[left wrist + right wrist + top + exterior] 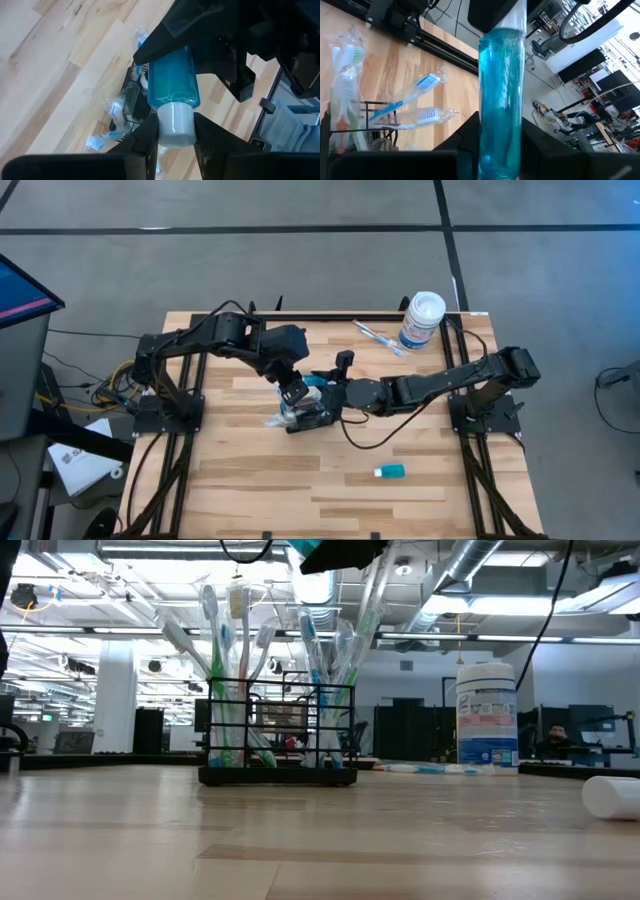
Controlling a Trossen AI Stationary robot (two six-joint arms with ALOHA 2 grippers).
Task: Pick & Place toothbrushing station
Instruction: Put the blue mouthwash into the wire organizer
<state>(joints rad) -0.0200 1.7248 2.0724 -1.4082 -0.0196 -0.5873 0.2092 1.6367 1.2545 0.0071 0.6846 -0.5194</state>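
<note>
The black wire-mesh holder (308, 417) stands on its base at the table's middle, with several wrapped toothbrushes (235, 660) upright in it. Above it, a clear blue bottle (172, 80) with a white cap spans between both grippers. My left gripper (297, 392) is shut on the cap end, and it also shows in the left wrist view (176, 127). My right gripper (335, 394) is shut on the bottle's body, and it also shows in the right wrist view (501, 130). The low view shows only the bottle's teal edge (322, 552) at the top. My left gripper pinches the bottle's white cap (175, 122) between its two fingers, which lie across the bottle and come from the table's left. The bottle is lifted clear, above the holder. My right gripper pinches the blue body (501, 145) near its bottom end between its two fingers, coming from the table's right. The cap end points away from it toward the left gripper.
A white round canister (422, 320) with a coloured label stands at the far right of the table. Two thin pens or brushes (378, 337) lie beside it. A small white and teal tube (390, 471) lies toward the near right.
</note>
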